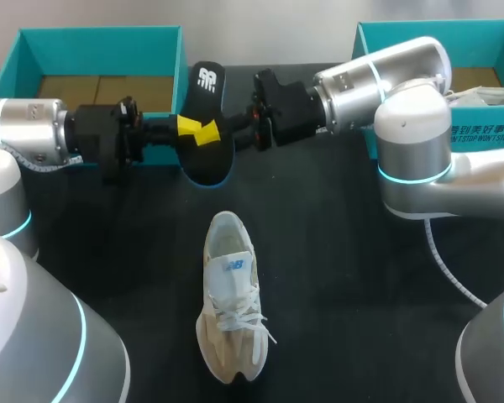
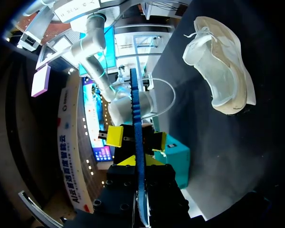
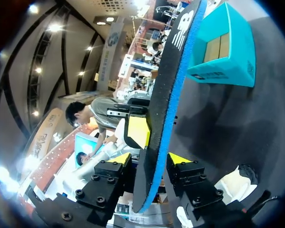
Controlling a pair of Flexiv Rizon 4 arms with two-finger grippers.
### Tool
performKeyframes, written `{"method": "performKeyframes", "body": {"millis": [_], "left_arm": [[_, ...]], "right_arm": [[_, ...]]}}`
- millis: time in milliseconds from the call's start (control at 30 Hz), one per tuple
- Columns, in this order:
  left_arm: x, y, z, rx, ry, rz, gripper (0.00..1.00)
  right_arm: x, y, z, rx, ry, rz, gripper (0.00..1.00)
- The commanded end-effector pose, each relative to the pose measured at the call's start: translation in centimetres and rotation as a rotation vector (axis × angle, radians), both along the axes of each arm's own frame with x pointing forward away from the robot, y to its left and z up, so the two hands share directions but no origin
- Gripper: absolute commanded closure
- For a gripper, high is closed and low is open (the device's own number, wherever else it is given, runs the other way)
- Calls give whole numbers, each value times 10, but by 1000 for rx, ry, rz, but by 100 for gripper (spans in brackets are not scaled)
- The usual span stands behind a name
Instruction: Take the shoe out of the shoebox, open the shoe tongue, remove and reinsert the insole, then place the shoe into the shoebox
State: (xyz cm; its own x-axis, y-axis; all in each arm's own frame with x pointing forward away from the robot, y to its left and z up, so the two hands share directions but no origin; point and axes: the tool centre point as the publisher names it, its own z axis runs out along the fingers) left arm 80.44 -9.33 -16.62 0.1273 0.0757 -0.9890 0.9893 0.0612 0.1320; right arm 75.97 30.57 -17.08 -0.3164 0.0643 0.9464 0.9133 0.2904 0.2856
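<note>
A black insole with a blue edge hangs upright over the back of the table between my two grippers. My left gripper is shut on its lower half; in the left wrist view its tips pinch the insole edge-on. My right gripper faces it from the other side. Its fingers straddle the insole with small gaps on both sides, so it stands open. In the right wrist view the insole runs between the right gripper's tips. The cream shoe lies on the black table, toe towards the front.
An open teal shoebox stands at the back left, behind my left arm. A second teal box with white paper inside stands at the back right, behind my right arm. Bare black tabletop surrounds the shoe.
</note>
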Motion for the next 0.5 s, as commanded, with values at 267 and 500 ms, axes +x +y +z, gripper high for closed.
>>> {"method": "performKeyframes", "body": {"millis": [267, 500], "left_arm": [[-2, 1, 0, 7, -5, 8, 100], [1, 6, 0, 17, -12, 42, 100]], "right_arm": [[3, 11, 1, 9, -31, 11, 61], [-5, 9, 1, 25, -45, -6, 65]]}}
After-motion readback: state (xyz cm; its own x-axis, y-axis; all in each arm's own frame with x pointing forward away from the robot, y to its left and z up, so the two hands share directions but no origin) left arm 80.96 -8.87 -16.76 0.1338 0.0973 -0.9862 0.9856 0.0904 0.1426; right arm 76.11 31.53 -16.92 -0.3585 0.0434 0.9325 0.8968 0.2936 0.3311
